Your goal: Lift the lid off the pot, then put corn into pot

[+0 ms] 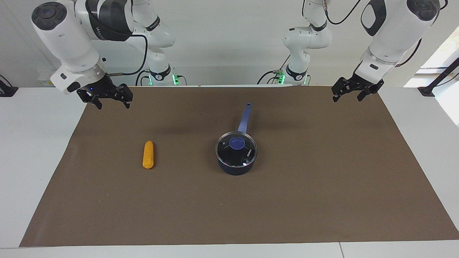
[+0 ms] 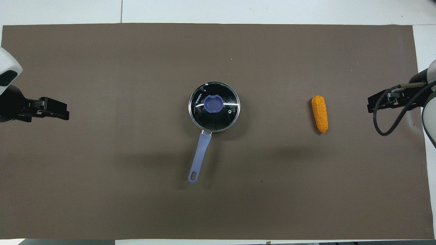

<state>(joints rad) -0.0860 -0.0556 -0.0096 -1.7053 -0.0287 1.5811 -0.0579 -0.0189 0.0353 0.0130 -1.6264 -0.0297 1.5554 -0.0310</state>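
**Inspector A:** Report the pot first.

**Inspector B:** The pot (image 1: 236, 165) stands upright near the middle of the brown mat (image 1: 322, 186) that covers the tabletop (image 1: 32, 150). Its long handle (image 1: 245, 117) points toward the robots. The lid (image 1: 236, 149) sits flat on the pot, rim to rim, blue knob (image 1: 236, 143) at its centre. The pot is closed.

**Inspector A:** And the corn?

**Inspector B:** The corn (image 1: 148, 154) lies on the mat, well apart from the pot, toward the right arm's end of the tabletop. It lies about level with the pot, with its long axis running toward and away from the robots. Nothing touches it.

**Inspector A:** Left pincer?

**Inspector B:** The left pincer (image 1: 348, 94) hangs in the air over the mat's edge at the left arm's end, well apart from the pot. Its fingers stand apart and carry nothing.

**Inspector A:** Right pincer?

**Inspector B:** The right pincer (image 1: 111, 103) hangs over the mat's edge at the right arm's end, about midway along that edge. Its fingers also stand apart, empty. It is clear of the corn and touches nothing.

**Inspector A:** Any contact between arms and items?

**Inspector B:** Both arms wait, each at its own end.
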